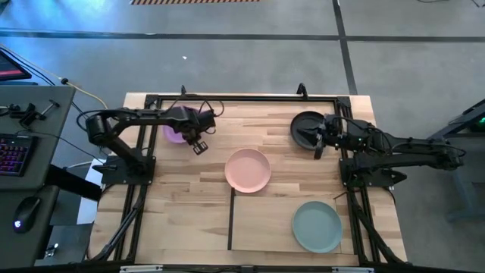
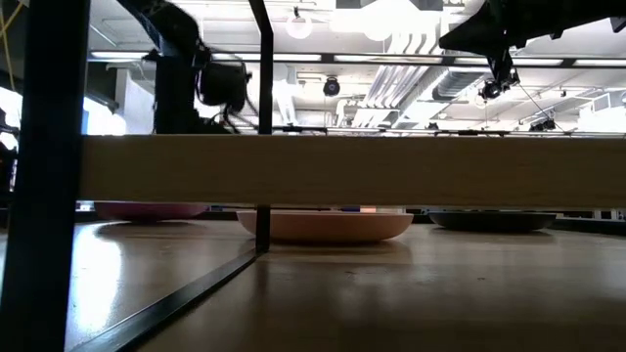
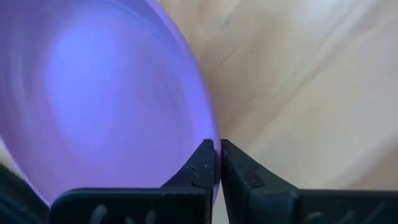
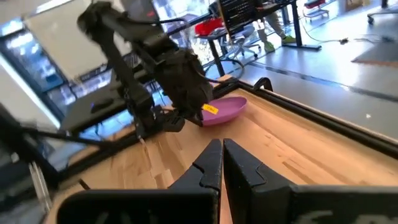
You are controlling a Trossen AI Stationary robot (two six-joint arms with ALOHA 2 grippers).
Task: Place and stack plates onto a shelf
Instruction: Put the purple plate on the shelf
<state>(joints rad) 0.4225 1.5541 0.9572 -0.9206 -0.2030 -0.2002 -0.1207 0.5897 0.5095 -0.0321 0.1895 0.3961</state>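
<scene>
Matte, thin-rimmed, shallow: purple plate (image 1: 176,133) at tabletop (image 1: 189,205) far left, under left tool (image 3: 217,163), tips closed on its rim, pinching it. Black plate (image 1: 305,125) far right below right tool (image 4: 222,162), likewise closed, empty. Pink plate (image 1: 248,170) mid-tabletop; blue-green plate (image 1: 317,226) already on shelf (image 1: 261,224). Judged light, stiff, slick-surfaced; best pinched across the raised rim.

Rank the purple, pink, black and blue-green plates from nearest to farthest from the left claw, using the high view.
1. Purple plate, beside the left claw, far left.
2. Pink plate, centre.
3. Black plate, far right.
4. Blue-green plate, near right, on the shelf.
</scene>
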